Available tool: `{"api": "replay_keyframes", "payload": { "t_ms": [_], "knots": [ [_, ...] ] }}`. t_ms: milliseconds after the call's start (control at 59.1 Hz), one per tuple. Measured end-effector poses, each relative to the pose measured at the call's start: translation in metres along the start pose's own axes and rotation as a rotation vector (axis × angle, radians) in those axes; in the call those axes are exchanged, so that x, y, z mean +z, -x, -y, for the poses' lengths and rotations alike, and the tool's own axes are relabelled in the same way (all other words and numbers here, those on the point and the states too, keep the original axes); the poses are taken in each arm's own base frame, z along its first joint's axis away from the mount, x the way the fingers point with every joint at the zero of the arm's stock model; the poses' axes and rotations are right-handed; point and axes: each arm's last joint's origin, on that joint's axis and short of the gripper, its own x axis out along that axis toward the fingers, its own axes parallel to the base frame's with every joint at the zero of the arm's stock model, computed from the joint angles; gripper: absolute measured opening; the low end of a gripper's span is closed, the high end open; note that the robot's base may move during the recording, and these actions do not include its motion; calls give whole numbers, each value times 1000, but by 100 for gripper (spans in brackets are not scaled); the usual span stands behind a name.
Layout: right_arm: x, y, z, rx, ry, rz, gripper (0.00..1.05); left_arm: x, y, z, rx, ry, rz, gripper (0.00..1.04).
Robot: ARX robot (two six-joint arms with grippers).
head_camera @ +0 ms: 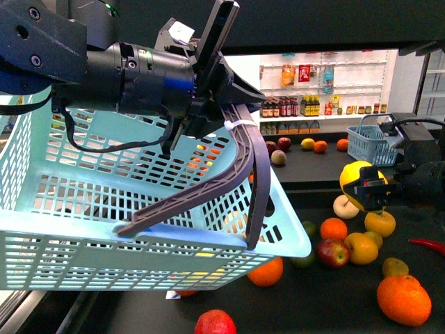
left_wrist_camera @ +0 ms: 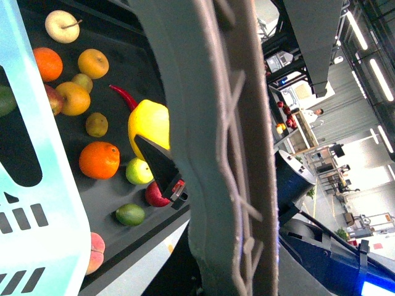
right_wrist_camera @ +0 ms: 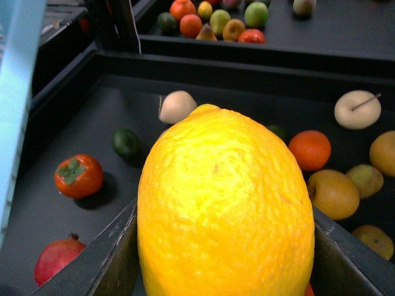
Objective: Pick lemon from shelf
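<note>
The bright yellow lemon fills the right wrist view, clamped between the two dark fingers of my right gripper. In the front view the lemon hangs at the right, lifted above the fruit on the black shelf tray. My left gripper is shut on the grey basket handle, holding the turquoise basket up at the left. The left wrist view shows that handle close up, with the lemon beyond it.
Loose fruit lies on the tray under the lemon: oranges, apples, a big orange, a red chili, a persimmon. A small blue basket stands on the upper tier. White wall shelves of bottles are behind.
</note>
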Motion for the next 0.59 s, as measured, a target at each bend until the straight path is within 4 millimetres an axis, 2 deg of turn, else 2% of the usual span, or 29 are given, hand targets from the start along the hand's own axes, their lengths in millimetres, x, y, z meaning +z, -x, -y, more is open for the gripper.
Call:
{"api": "replay_keyframes", "payload": {
  "t_ms": [68, 102, 186, 254, 355, 592],
  "knots": [
    [2, 12, -29, 37, -79, -29, 64, 1, 0, 0, 1, 0, 2, 9],
    [9, 16, -46, 73, -91, -18, 64, 0, 0, 0, 3, -3, 3, 9],
    [37, 26, -86, 180, -94, 48, 64, -1, -2, 2, -6, -3, -7, 9],
    [53, 32, -105, 232, -93, 87, 64, -2, -3, 2, -14, -3, -14, 9],
    [59, 36, -115, 256, -100, 95, 64, -1, -1, 1, -9, 1, -9, 9],
    [48, 32, -118, 231, -117, 54, 64, 1, 1, -1, 6, 1, 6, 9]
  ]
}}
